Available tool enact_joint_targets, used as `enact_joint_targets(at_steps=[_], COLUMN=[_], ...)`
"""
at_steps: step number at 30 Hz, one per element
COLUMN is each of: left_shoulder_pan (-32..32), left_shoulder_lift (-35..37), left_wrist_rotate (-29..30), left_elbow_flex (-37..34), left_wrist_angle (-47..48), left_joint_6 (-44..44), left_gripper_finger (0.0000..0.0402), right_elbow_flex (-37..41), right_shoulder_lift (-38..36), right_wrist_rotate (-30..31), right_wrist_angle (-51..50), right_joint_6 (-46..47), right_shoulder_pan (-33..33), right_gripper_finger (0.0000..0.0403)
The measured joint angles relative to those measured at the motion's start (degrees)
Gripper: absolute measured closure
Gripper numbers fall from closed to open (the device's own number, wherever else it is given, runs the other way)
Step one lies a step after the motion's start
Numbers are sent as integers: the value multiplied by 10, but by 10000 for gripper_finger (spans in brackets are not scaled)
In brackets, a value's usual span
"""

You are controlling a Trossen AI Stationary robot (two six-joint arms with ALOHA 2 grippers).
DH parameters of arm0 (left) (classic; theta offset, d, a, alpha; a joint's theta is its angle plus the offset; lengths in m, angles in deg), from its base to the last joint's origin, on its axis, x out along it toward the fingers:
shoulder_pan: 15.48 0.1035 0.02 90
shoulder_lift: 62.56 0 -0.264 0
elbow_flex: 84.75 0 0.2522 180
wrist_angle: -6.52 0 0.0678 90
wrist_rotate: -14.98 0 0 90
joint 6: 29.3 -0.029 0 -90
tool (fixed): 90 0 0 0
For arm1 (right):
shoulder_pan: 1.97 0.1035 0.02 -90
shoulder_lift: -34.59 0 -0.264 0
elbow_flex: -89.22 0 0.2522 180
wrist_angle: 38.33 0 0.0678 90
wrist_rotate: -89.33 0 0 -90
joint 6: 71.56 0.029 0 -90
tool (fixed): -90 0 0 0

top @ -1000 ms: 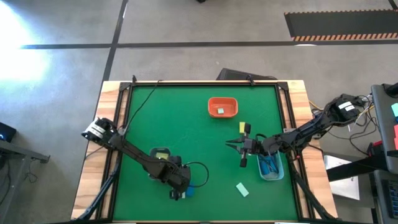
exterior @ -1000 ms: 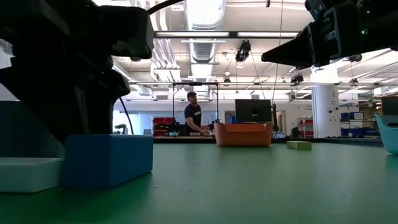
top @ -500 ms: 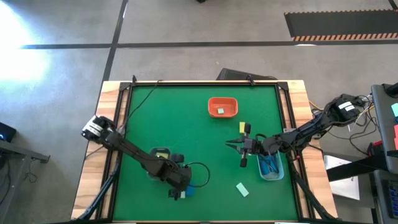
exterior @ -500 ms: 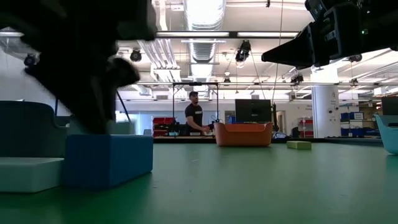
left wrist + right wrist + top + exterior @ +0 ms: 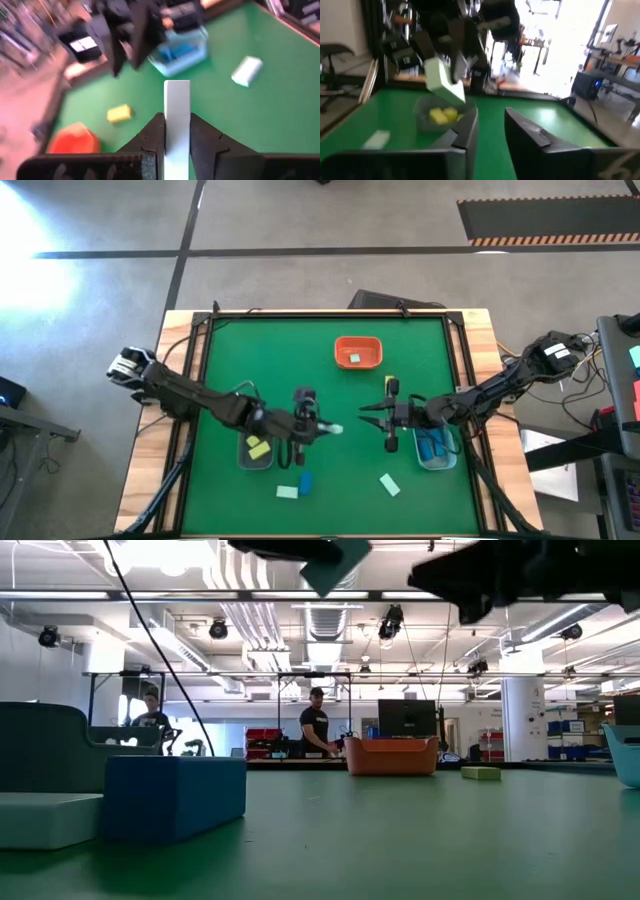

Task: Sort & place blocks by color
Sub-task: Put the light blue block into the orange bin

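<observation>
holding a mint block (image 5: 333, 429) pinched between its fingers, the left gripper (image 5: 322, 428) hangs above mid-table, facing the right gripper (image 5: 372, 414), whose fingers gape empty. carried on, the two could collide, jarring the block loose.

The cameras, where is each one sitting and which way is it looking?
High view: above the table, looking straight down; both arms show, left gripper holding a mint block.
Low view: at table height, looking level toward the orange tray; arms overhead.
Left wrist view: on the left arm, looking past its fingers toward the right arm.
Right wrist view: on the right arm, facing the left arm.
Shared: all four see the held mint block.
</observation>
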Motion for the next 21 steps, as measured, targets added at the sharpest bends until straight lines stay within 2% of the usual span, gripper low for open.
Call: enact_joint_targets(at_steps=[3,10,15,21], left_shoulder_pan=[26,58,66,67], left_shoulder_lift=[14,22,21,20], left_wrist_rotate=[-28,-76,-75,-76], left_elbow_flex=[-32,-102,-128,-135], left_wrist_angle=[-95,-284,-352,-393], left_joint_6=[-39,-58,-57,-55], left_gripper_finger=[353,353,352,352], right_elbow_flex=[-28,-80,-96,-107], right_shoulder_lift=[0,0,0,11], right_wrist_rotate=[-1,-15,-52,-96], right_wrist_angle=[0,0,-5,-5], right_joint_6=[-33,-89,-86,-74], right_shoulder_pan=[-1,-5,-16,-39], right_gripper_finger=[284,217,192,190])
